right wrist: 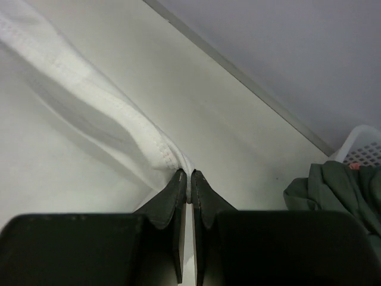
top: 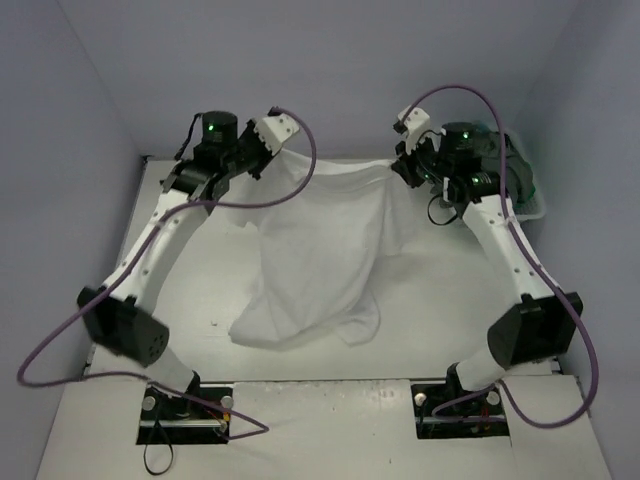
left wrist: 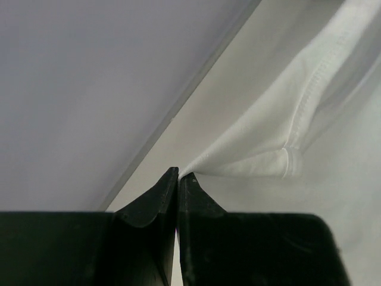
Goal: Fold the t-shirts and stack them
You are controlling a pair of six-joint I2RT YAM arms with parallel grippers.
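Note:
A white t-shirt (top: 320, 250) hangs stretched between my two grippers above the back of the table, its lower part bunched on the tabletop. The left gripper (top: 264, 165) (left wrist: 178, 174) is shut on one top corner of the shirt (left wrist: 333, 89), and cloth comes out right at its fingertips. On the other side, the right gripper (top: 404, 168) (right wrist: 190, 174) is shut on the stitched hem of the shirt (right wrist: 77, 83). A dark grey t-shirt (right wrist: 333, 190) (top: 512, 158) lies heaped at the back right, behind the right wrist.
A white lattice basket (right wrist: 363, 143) (top: 535, 205) stands at the back right corner beside the dark cloth. The back wall runs close behind both grippers. Purple cables loop off both arms.

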